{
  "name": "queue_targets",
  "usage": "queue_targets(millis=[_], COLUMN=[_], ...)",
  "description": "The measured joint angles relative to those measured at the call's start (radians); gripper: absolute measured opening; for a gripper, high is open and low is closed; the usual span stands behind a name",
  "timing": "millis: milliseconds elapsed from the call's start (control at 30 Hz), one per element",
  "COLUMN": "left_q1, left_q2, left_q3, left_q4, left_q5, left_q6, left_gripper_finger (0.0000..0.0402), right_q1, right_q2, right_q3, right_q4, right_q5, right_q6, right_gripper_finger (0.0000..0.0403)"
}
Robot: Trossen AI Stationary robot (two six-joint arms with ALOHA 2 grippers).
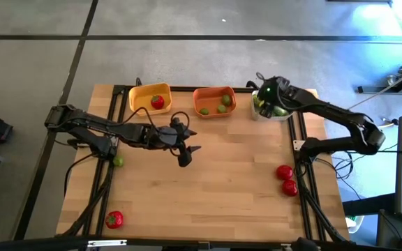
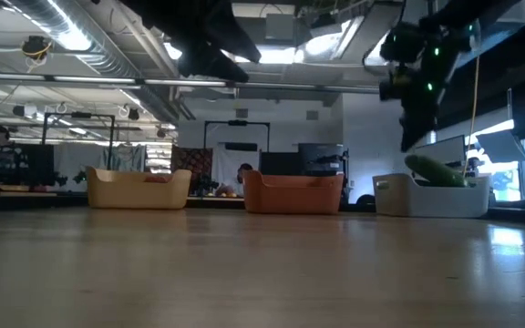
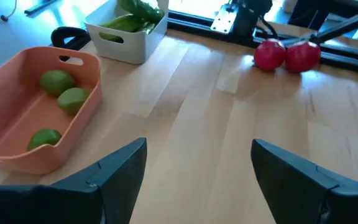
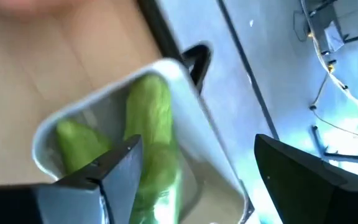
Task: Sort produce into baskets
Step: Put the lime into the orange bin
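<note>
Right wrist view: right gripper (image 4: 191,180) poised directly over the white-grey basket (image 4: 185,81), fingers spread wide and gripping nothing. Directly below, two green cucumber pieces (image 4: 151,124) lay inside that basket, one sticking up above its rim in the low view.

High view: same gripper (image 1: 265,96) hung at the table's far right corner. Just beside it, toward the table's middle, sat the orange basket (image 1: 214,93) with three limes (image 1: 225,100); farther along the same row, the yellow basket (image 1: 139,95) with one tomato (image 1: 158,102). Well apart from it, near the right edge, two tomatoes (image 1: 285,179) lay touching each other.

Left gripper (image 1: 185,152) hovered over bare wood near the table's centre, fingers also spread apart and empty. Behind its arm, one lime (image 1: 118,162) lay loose near the left edge. Well apart, at the near left corner, lay a lone tomato (image 1: 114,219).
</note>
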Motion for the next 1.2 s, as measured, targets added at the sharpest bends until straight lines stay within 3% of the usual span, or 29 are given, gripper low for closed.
queue_targets(millis=[200, 400, 567, 867, 1000, 1200], left_q1=[-0.005, -0.046, -0.121, -0.315, -0.383, -0.381], left_q2=[0.008, 0.002, -0.007, -0.017, -0.016, -0.016], left_q3=[0.0, 0.0, 0.0, 0.0, 0.0, 0.0], left_q4=[-0.03, -0.12, -0.349, -0.511, -0.605, -0.948], left_q5=[0.0, 0.019, 0.087, 0.373, 0.404, 0.392], left_q6=[0.057, 0.116, -0.026, -0.42, -0.51, -0.618], left_gripper_finger=[0.0286, 0.0285, 0.0285, 0.0285, 0.0285, 0.0285], right_q1=[0.0, 0.026, 0.158, 0.457, 0.542, 0.605], right_q2=[-0.066, -0.122, -0.143, -0.135, -0.135, -0.117], right_q3=[0.061, 0.069, 0.069, 0.068, 0.068, 0.068], right_q4=[-0.011, 0.026, 0.063, 0.2, 0.224, 0.229], right_q5=[-0.116, -0.405, -0.608, -0.622, -0.596, -0.518], right_q6=[0.084, 0.194, 0.289, 0.335, 0.345, 0.342], right_gripper_finger=[0.0292, 0.0291, 0.0291, 0.0291, 0.0291, 0.0291])
